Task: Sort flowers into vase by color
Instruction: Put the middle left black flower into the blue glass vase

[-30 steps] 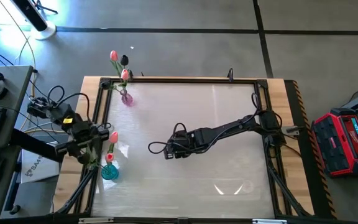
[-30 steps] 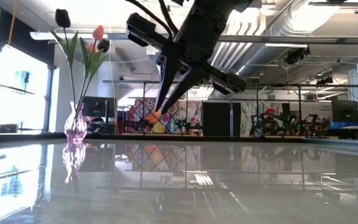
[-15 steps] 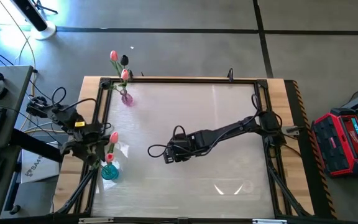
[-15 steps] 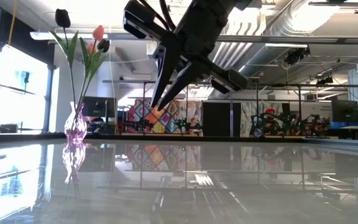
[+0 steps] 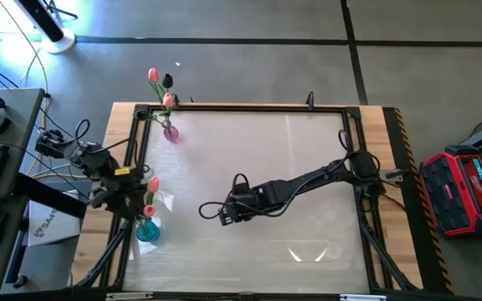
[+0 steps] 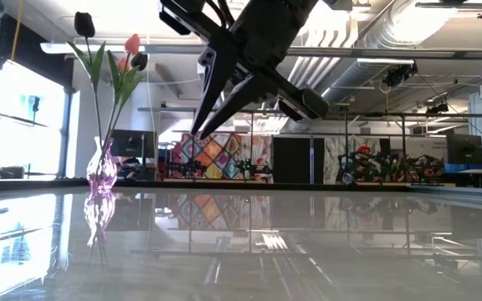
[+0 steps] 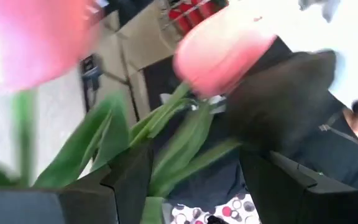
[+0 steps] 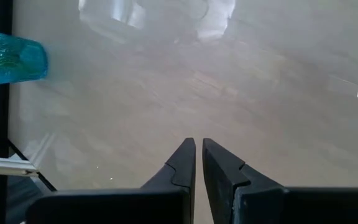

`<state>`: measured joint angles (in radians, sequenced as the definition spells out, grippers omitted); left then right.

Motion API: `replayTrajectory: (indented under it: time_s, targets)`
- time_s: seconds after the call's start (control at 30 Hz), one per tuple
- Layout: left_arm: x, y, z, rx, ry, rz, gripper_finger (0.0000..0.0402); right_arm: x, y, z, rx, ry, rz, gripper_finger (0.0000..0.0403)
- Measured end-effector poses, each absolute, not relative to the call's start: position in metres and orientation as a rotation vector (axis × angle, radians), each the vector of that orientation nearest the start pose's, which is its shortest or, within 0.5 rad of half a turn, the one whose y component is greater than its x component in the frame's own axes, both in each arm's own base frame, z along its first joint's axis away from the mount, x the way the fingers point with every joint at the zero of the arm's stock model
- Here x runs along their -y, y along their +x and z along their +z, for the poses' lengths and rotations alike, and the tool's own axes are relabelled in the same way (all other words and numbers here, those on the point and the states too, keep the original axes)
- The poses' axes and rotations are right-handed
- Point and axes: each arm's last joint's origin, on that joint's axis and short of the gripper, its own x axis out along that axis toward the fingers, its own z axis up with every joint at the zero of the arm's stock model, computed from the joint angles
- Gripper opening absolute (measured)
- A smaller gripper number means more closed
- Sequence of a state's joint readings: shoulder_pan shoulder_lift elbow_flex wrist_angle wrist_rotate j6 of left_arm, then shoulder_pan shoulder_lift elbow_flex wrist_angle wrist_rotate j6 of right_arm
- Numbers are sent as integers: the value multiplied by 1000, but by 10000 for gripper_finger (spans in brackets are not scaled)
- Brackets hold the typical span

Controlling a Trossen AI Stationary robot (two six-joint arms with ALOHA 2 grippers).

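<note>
Seeing left gripper (image 5: 134,201) hanging at the table's (image 5: 291,150) left edge, just beside the teal vase (image 5: 147,231). Showing its fingers (image 7: 129,180) spread wide in the left wrist view, not clamping anything. Catching green stems (image 7: 173,143) and leaves running up through the gap between those fingers, one leaf lying near or against one finger, contact not clear. Spotting two pink tulips (image 5: 151,186) standing in the teal vase, heads up beside the left gripper; one pink head (image 7: 222,53) looming close above the fingers in the wrist view, a second one blurred off to the side.

Seeing right gripper (image 5: 212,213) hovering over the middle of the table, well apart from both vases. Showing fingers pressed nearly together in the right wrist view (image 8: 199,152), holding nothing. Hanging clear above the tabletop in the low view (image 6: 199,134), tips pointing down at a slant.

Noting purple vase (image 5: 171,132) standing upright at the table's far left corner. Carrying mixed tulips there: pink head (image 5: 152,74) and dark head (image 5: 167,81) together, a dark one (image 6: 84,23) topping the bunch in the low view.
</note>
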<state>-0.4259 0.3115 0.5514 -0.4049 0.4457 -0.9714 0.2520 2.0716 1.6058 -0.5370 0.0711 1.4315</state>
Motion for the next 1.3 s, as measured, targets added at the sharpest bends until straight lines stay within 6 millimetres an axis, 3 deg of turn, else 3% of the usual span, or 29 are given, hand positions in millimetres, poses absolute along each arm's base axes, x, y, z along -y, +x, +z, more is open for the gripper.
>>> replayTrajectory:
  time_s: [0.17,0.5,0.73,1.0,1.3]
  targets:
    - [46,71,279,-672,-993,-649,228,-109,432,198,-903,1138,-547,19]
    - [46,71,279,-679,-997,-640,228,-113,436,201,-865,1144,-498,27]
    - [46,72,281,-658,-995,-654,228,-130,432,202,-844,1119,-482,97]
    - [48,71,290,-609,-990,-774,253,-132,429,200,-839,1063,-507,185]
    - [49,69,290,-702,-1050,-839,257,-123,432,201,-822,1022,-517,230]
